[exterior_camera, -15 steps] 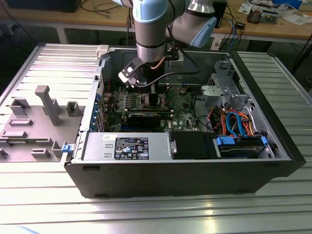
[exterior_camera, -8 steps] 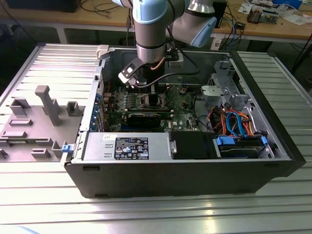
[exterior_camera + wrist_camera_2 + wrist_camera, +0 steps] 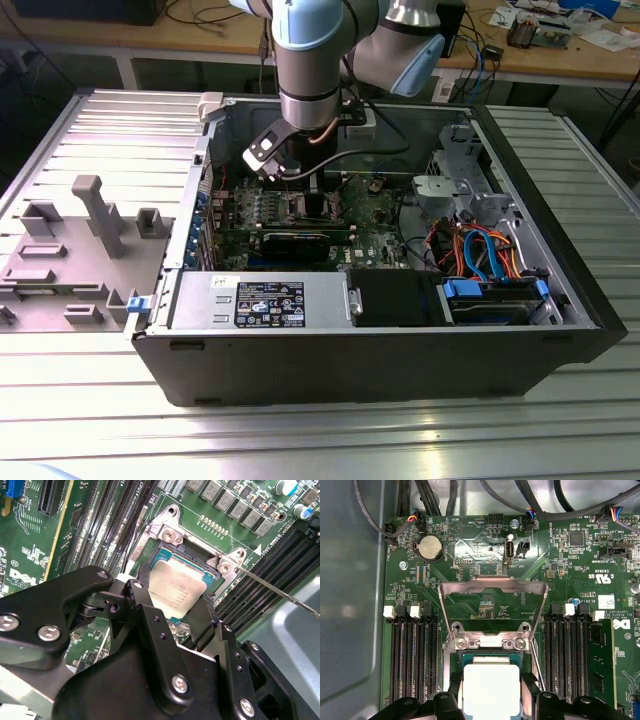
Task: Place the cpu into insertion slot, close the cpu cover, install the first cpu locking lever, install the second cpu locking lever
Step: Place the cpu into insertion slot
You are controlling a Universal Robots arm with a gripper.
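The cpu [image 3: 491, 689], a square chip with a silver-grey top, sits between my gripper's [image 3: 492, 696] two black fingers [image 3: 455, 692], which press on its two opposite sides. It is level, directly over the insertion slot [image 3: 485, 658], its own teal rim showing around its metal top; I cannot tell if it is seated. In the second wrist view the cpu [image 3: 177, 592] fills the socket opening [image 3: 172, 555] with the gripper [image 3: 172, 599] straddling it. The cpu cover [image 3: 492, 586] stands flipped open beyond the socket. A thin locking lever [image 3: 280, 594] sticks out, unlatched. In the exterior view the gripper [image 3: 300, 190] is low over the motherboard.
Black memory slots [image 3: 412, 655] flank the socket on both sides. A round coin battery [image 3: 431, 547] and black cables [image 3: 470, 500] lie beyond the cover. The case holds a power supply [image 3: 265, 300] and orange and blue drive cables [image 3: 480, 250]; a grey fixture [image 3: 90, 215] stands outside on the exterior view's left.
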